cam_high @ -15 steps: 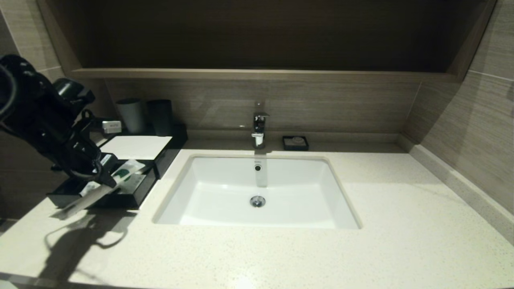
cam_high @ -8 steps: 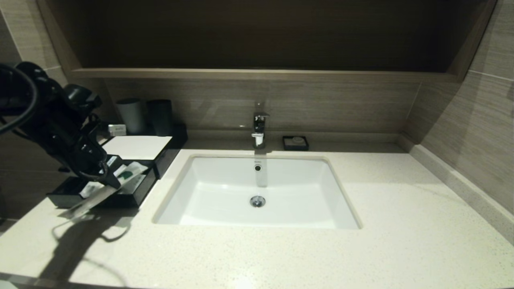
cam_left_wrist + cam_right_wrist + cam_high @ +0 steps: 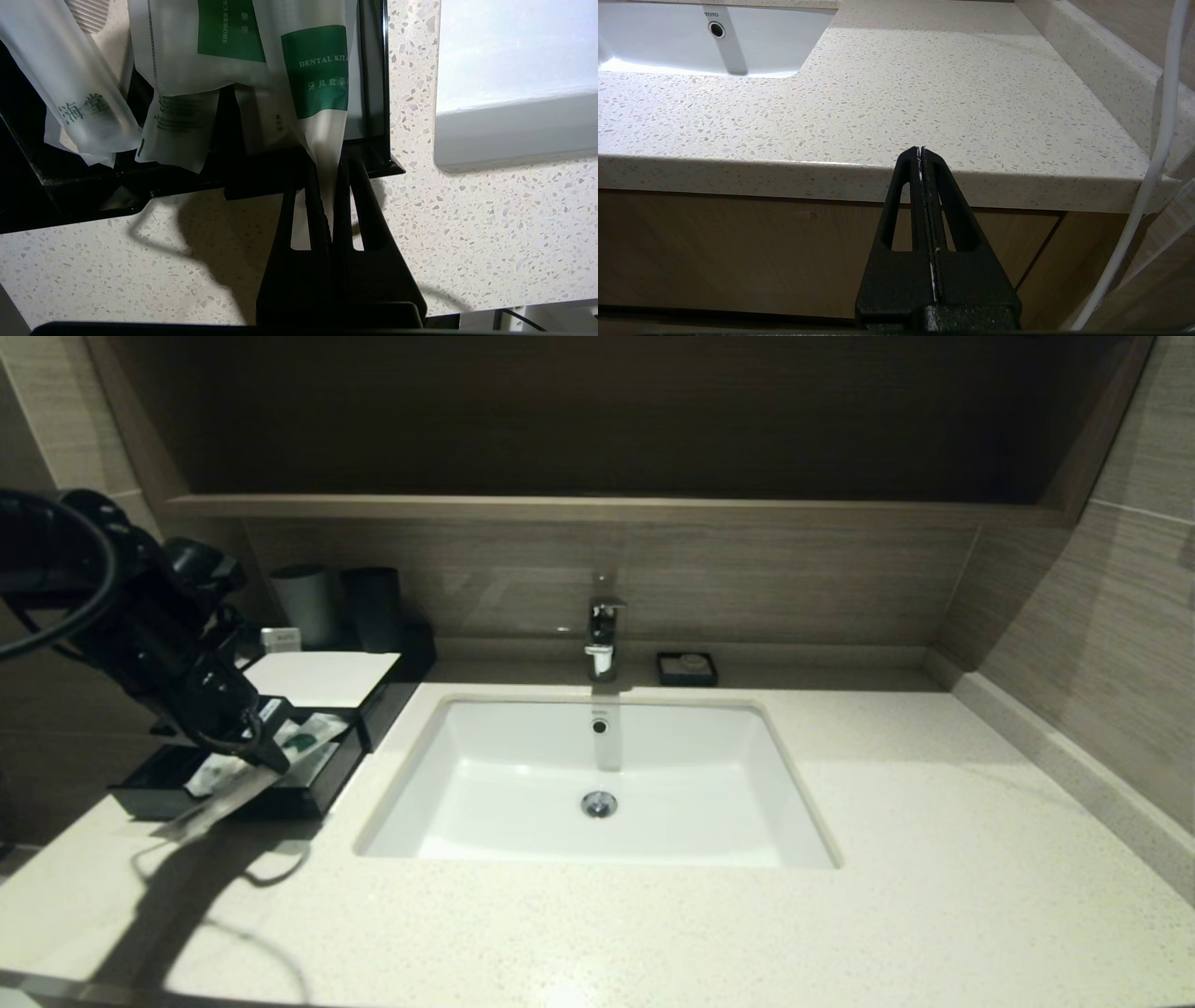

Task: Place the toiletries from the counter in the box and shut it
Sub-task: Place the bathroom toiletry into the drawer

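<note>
We have our left gripper (image 3: 327,186) clamped near the middle of the dental kit sachet (image 3: 317,74), a long translucent packet with a green label, and over the last second we have carried it further in over the box (image 3: 373,709), so its labelled end now lies inside the open front drawer (image 3: 373,116) while the tail still hangs out past the drawer's front wall. Beside it in the drawer lie the shower cap sachet (image 3: 224,32) and two more sachets (image 3: 79,102), so we judge this to be the last of the toiletries. The counter (image 3: 840,915) in front of the box shows no other packet. What remains, as we read it, is to let go with the tail inside and push the drawer shut. Our right gripper (image 3: 921,154), its fingers pressed together and holding nothing, sits parked below the counter edge, well away from the box.
</note>
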